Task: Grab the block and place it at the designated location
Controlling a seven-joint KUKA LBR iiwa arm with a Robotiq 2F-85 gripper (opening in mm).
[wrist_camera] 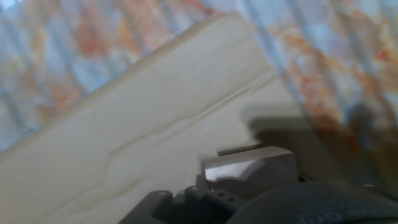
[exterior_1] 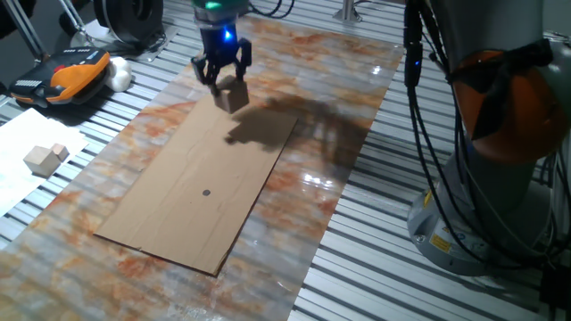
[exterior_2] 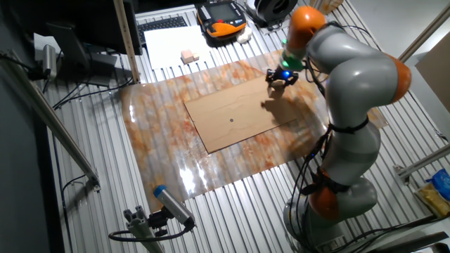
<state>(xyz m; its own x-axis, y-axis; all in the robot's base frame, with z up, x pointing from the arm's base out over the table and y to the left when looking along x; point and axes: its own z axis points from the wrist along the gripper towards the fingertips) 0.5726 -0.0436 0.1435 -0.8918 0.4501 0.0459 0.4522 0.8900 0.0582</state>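
While over the cardboard sheet edge, gripper apparently clamps block, raised.

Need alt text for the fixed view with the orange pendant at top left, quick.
The claw holds the block above the far end of the cardboard sheet, casting a shadow there. The dark dot sits bare mid-sheet, nearer the camera. Two paler blocks lie on paper at left.

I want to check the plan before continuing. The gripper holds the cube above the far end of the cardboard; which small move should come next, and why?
Probably carry the block along the cardboard sheet toward the dark dot. The gripper appears shut on the block, lifted above its shadow at the sheet's far end, and the dot lies uncovered near the middle.
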